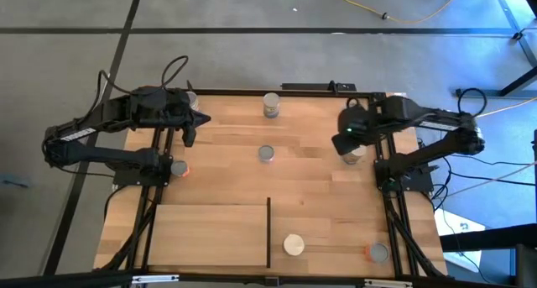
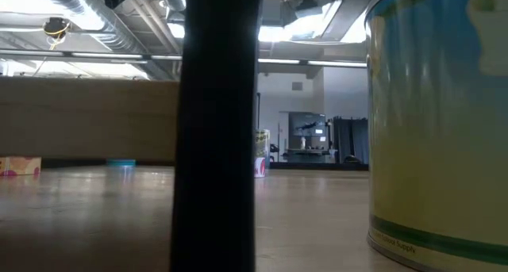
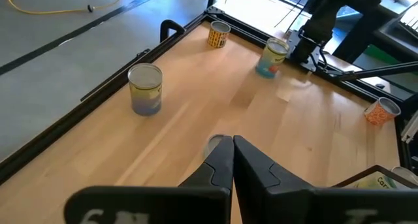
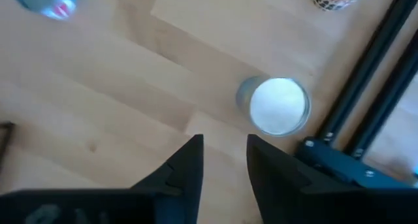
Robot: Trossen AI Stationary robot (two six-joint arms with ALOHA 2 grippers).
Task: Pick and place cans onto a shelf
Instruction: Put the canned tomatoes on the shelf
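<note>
Several cans stand upright on the wooden table. One has a white top [image 4: 279,105] and stands just ahead of my right gripper [image 4: 225,142], which points down, open, above the table's right side [image 1: 346,142] and touches nothing. My left gripper [image 3: 232,145] is shut and empty, raised over the far left of the table [image 1: 190,125]. In the high view other cans stand at the far middle [image 1: 271,106], the centre [image 1: 266,154] and the left edge [image 1: 178,168]. The shelf [image 1: 210,233], a light-wood panel with a black divider [image 1: 268,233], lies at the near edge.
A pale-topped can [image 1: 293,244] stands right of the divider, and an orange-labelled can [image 1: 377,253] at the near right corner. In the low view the divider [image 2: 214,129] and a large yellow-green can [image 2: 436,121] fill the foreground. Black frame rails run along the table's edges [image 4: 372,67].
</note>
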